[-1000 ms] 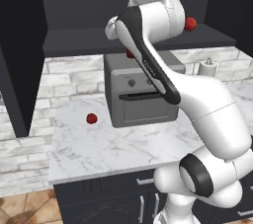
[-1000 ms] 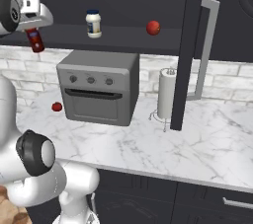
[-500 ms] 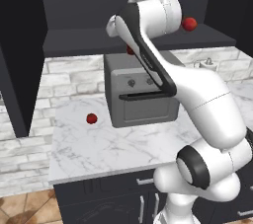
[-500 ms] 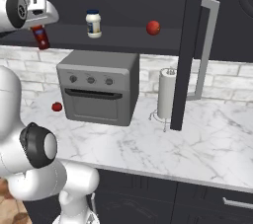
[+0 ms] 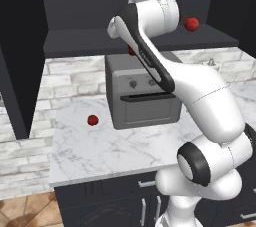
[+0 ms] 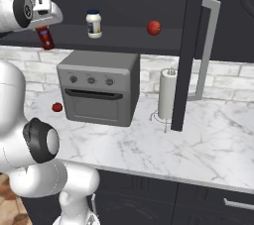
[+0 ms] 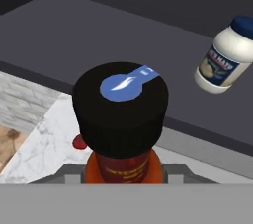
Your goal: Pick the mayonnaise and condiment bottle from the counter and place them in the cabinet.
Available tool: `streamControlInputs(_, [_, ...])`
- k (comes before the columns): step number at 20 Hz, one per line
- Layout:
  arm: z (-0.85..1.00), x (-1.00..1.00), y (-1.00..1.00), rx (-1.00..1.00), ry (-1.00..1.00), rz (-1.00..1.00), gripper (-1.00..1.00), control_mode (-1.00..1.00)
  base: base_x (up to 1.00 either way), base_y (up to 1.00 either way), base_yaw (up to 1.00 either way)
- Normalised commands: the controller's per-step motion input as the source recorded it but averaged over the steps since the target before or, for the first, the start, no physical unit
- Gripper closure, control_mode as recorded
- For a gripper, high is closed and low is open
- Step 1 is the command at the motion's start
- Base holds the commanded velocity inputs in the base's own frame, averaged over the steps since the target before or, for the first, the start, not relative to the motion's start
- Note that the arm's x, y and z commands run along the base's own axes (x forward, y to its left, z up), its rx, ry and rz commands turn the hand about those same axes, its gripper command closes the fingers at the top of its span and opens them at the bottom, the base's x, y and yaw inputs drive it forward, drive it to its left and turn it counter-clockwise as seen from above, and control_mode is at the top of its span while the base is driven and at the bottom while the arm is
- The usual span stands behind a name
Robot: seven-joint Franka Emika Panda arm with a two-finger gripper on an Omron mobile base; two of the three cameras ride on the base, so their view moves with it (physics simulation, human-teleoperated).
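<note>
Above the counter (image 6: 149,135), the gripper (image 6: 45,29) clamps the condiment bottle (image 6: 45,38) near the cabinet (image 6: 124,33) shelf. Mayonnaise (image 6: 94,24) stands on that shelf.

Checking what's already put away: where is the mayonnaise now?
The mayonnaise stands upright on the cabinet shelf, left of a tomato, above the toaster oven.

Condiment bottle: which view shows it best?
Hand view: the condiment bottle sits close up, black cap and red-brown body clear. In the right base view it hangs small under the shut gripper; in the left base view the arm hides most of it.
</note>
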Motion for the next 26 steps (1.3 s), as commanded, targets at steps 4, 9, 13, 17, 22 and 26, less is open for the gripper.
streamControlInputs(4, [-0.27, 0.17, 0.0, -0.04, 0.0, 0.01, 1.0, -1.0, 0.0, 0.0, 0.0])
streamControlInputs(9, [0.0, 0.16, 0.0, -0.02, -0.01, 0.0, 1.0, -1.0, 0.0, 0.0, 0.0])
streamControlInputs(13, [0.08, 0.16, 0.0, 0.0, -0.04, 0.0, 1.0, -1.0, 0.0, 0.0, 0.0])
streamControlInputs(17, [0.01, 0.2, 0.0, 0.0, -0.03, 0.0, 1.0, -1.0, 0.0, 0.0, 0.0])
streamControlInputs(22, [0.0, 0.26, 0.0, 0.0, -0.03, 0.0, 1.0, -1.0, 0.0, 0.0, 0.0])
streamControlInputs(26, [0.0, 0.4, 0.0, -0.01, -0.03, 0.0, 1.0, -1.0, 0.0, 0.0, 0.0])
